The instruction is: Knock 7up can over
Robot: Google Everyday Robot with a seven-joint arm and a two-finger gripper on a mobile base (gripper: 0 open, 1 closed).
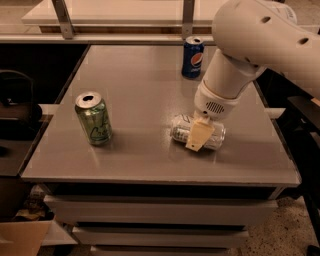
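**On the grey table: the 7up can lies on its side beneath the robot's gripper**

Right of the table's centre, the silvery-white 7up can (pixel 179 131) lies tipped on its side. Its length runs roughly left to right, and a panel of small print faces up. The print is too small to read.

The gripper (pixel 199 136) reaches down from the upper right and sits directly over the can's middle. Its tan tip crosses the near side of the can and hides part of it. The far side of the gripper is hidden behind its own white wrist, so I cannot tell whether the jaws are apart, together or clamped on the can.

The bulky white robot arm (pixel 260 35) fills the upper right corner and is cut off by the top and right edges.

A green can (pixel 94 119) with a silver top stands upright near the table's left front, well apart from the 7up can. A blue Pepsi can (pixel 193 57) stands upright towards the back, just left of the arm.

The grey table (pixel 140 85) has pale drawer-like tiers (pixel 150 215) below its front edge. Behind it runs a light-coloured surface (pixel 125 12) with two metal posts. At the lower left is what looks like a cardboard box (pixel 20 237), cut off by the frame. The dark shapes at the far left are hard to make out.
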